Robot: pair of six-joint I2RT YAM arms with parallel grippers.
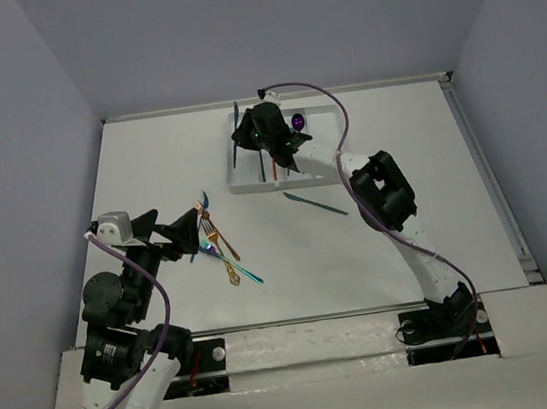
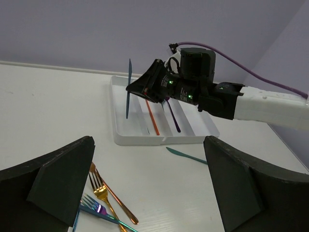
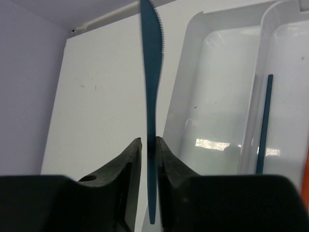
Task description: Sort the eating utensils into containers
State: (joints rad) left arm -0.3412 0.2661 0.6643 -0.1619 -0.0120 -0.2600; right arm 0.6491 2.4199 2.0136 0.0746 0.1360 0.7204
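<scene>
My right gripper (image 1: 248,139) is shut on a teal knife (image 3: 151,96) and holds it blade-up above the left rim of the white cutlery tray (image 3: 183,96). The held knife also shows in the left wrist view (image 2: 128,89). The tray (image 2: 145,140) holds a dark thin stick (image 3: 263,125), an orange stick (image 2: 152,118) and a purple spoon (image 2: 173,118). My left gripper (image 2: 148,159) is open and empty, above a pile of utensils (image 1: 221,252): a gold fork (image 2: 101,191), a copper piece (image 2: 116,200) and a blue fork (image 2: 96,209).
A second teal knife (image 1: 316,204) lies on the table just in front of the tray, also seen in the left wrist view (image 2: 186,154). The right arm (image 1: 383,190) stretches across the right half of the table. Walls enclose the table.
</scene>
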